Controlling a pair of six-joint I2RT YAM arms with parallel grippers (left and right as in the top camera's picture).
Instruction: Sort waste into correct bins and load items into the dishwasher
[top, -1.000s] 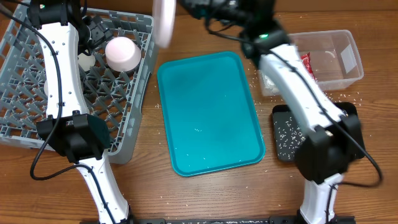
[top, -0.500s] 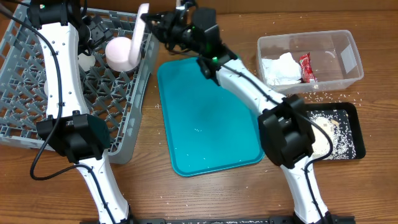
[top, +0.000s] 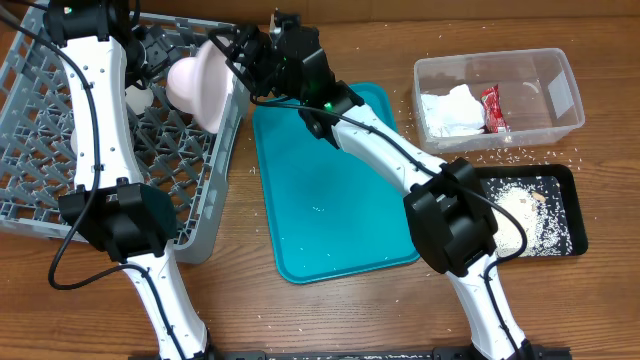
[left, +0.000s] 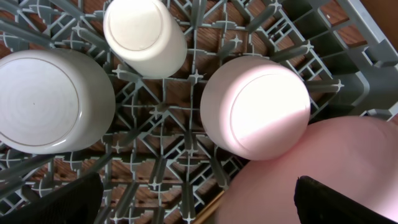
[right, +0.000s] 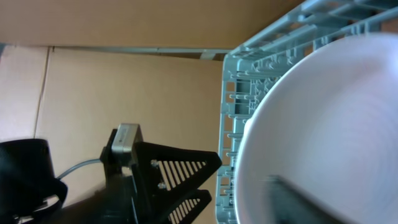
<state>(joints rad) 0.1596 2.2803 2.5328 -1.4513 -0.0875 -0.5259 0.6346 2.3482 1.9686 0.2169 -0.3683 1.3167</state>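
1. The grey dish rack fills the table's 9 o'clock side in the overhead view. The left arm crosses it and hides most of the crockery inside.
2. The left wrist view shows what the arm hides. A wide white dish, a small white cup and a pale round bowl all sit base up on the lattice. The left gripper hangs above them, fingers spread wide and empty.
3. The white plate leans tilted at the rack's 2 o'clock corner, just beside the bowl and against the right wall. It is plain and glossy, with a pinkish cast.
4. The right gripper is at the plate's 2 o'clock edge. Its wrist view shows one blurred dark finger across the plate's face and another left of the plate, so clasped or released cannot be told.
5. The teal tray lies at the table's centre.
6. At 2 o'clock the clear tub holds the napkin and red wrapper. At 4 o'clock the black tray holds rice.
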